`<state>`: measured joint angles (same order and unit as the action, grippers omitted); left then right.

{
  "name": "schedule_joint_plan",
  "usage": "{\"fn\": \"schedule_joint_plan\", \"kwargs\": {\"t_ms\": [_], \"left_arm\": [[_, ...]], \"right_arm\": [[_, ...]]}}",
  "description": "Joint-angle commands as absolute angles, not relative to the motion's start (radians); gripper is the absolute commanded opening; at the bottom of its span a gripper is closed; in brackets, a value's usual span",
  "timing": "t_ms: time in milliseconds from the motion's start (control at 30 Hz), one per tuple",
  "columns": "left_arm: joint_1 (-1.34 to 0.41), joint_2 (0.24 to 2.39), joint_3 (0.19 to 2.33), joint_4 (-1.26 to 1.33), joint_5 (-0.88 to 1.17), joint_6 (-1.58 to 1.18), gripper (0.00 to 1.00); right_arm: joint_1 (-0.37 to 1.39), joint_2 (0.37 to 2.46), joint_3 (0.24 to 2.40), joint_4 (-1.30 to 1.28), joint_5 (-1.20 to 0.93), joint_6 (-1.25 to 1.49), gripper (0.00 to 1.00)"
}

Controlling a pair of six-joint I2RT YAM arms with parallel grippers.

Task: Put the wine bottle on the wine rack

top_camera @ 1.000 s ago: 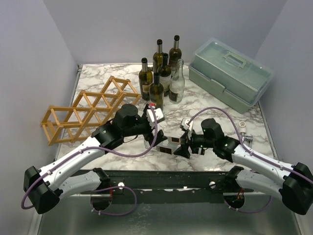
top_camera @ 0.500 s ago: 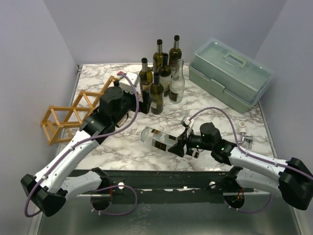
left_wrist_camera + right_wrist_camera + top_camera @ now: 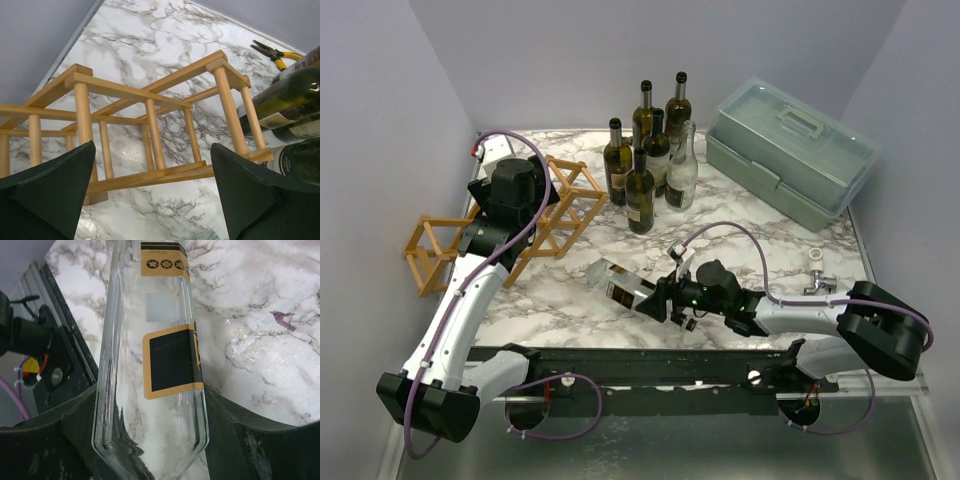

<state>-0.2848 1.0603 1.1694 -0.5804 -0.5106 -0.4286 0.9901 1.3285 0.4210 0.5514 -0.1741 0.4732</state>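
A clear glass wine bottle [image 3: 625, 285] with a black and gold label [image 3: 172, 362] lies almost level, low over the front of the marble table. My right gripper [image 3: 660, 298] is shut on its shoulder end, and both black fingers [image 3: 240, 435] press the glass. The wine rack [image 3: 440, 245], a lattice of light wooden sticks, rests at the left of the table. My left gripper [image 3: 525, 195] hovers over the rack's far end, open and empty. In the left wrist view the rack's bars [image 3: 150, 130] run across between the spread fingers [image 3: 50, 190].
Several dark wine bottles and one clear bottle [image 3: 650, 150] stand grouped at the back centre. A pale green toolbox [image 3: 790, 150] occupies the back right. Pliers [image 3: 272, 51] lie behind the bottles. A small white fitting [image 3: 817, 258] sits near the right edge.
My left arm swung away from the clear bottle, left and back, to over the rack. My right gripper carried the bottle slightly left.
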Motion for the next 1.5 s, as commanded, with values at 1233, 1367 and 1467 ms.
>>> {"fn": "schedule_joint_plan", "kwargs": {"t_ms": [1233, 1367, 1467], "left_arm": [[-0.259, 1.050, 1.086, -0.642, -0.322, -0.616, 0.93], [-0.259, 1.009, 1.081, -0.643, -0.387, -0.581, 0.94], [-0.259, 0.996, 1.089, -0.643, -0.416, -0.533, 0.96]], "right_arm": [[1.037, 1.690, 0.711, 1.068, 0.033, 0.760, 0.00], [1.037, 1.699, 0.720, 1.054, 0.058, 0.752, 0.01], [1.037, 1.709, 0.747, 1.030, 0.038, 0.721, 0.01]]}}
